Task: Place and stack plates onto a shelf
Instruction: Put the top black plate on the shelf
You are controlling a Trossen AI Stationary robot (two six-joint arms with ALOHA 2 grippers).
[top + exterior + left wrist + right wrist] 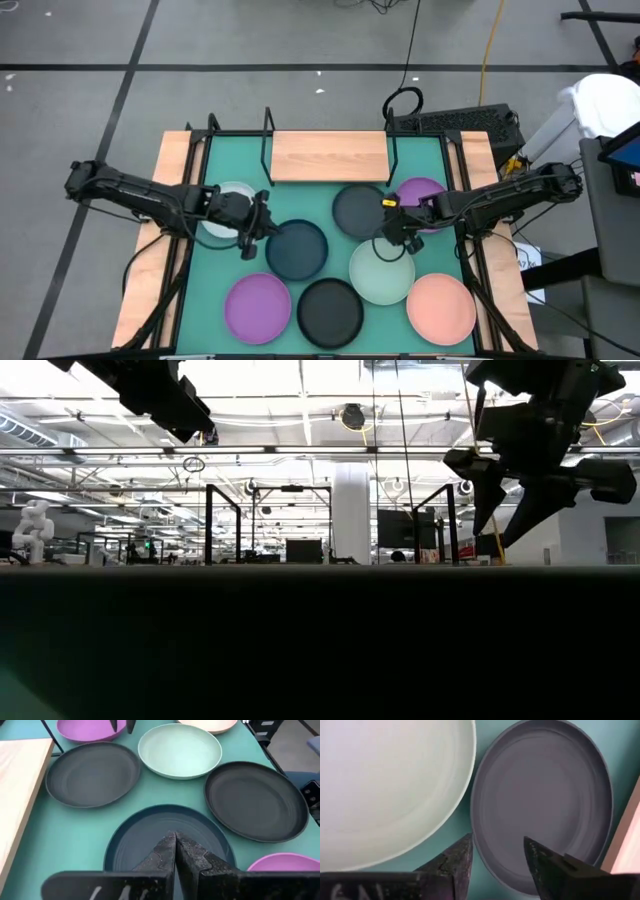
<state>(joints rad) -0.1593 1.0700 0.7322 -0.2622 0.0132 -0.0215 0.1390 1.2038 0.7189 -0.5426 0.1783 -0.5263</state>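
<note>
**Plates flat on the table, shelf bare**

Plates lying flat, nearest the pink plate (441, 307). Left gripper (252, 231) pinched shut over the teal plate (297, 250), holding nothing. Right gripper (393, 236) part open above the grey plate (360, 211). Farthest, shelf (329, 156) lying long side to side.

White plate (225, 226) half under left arm (150, 195)

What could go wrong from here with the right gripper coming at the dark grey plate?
The right gripper is open by the dark grey plate rim, which lies close beside the pale mint plate; a finger could catch or push the mint one. The shelf is empty but its black posts flank the board, so a carried plate might clip one. The left gripper, shut over the dark teal plate, works close by.
</note>
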